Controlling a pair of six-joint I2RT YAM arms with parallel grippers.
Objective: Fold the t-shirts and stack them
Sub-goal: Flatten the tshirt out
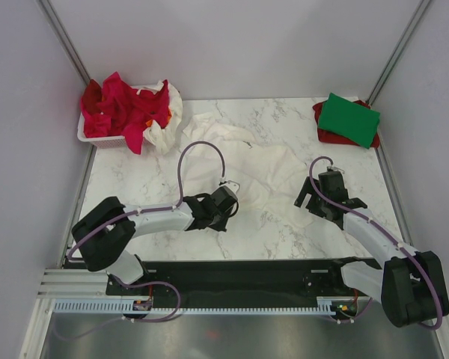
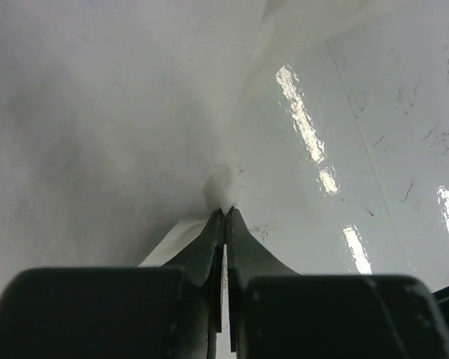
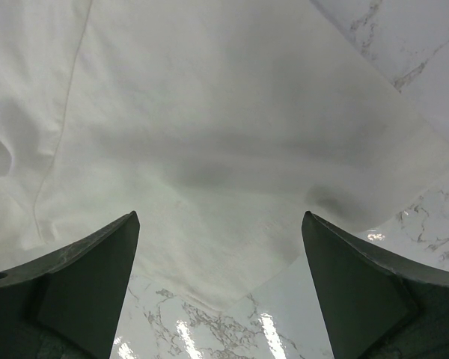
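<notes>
Marble tabletop (image 1: 284, 232) has the large white cotton t-shirt (image 1: 243, 149) rumpled mid-table. My left gripper (image 2: 224, 213) is pinched on its edge, and my right gripper (image 3: 218, 218) hangs spread apart over a hem corner. I'd clamp that corner, then pull both sides evenly flat.

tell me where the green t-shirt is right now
In the top view, the green t-shirt lies folded at the far right corner of the table, on top of a red t-shirt, to the right of the spread white t-shirt.

White tee (image 1: 243, 149) spread on table (image 1: 284, 232), L pincer (image 1: 230, 188) at its near edge, R pincer (image 1: 304, 196) just beside it
</notes>
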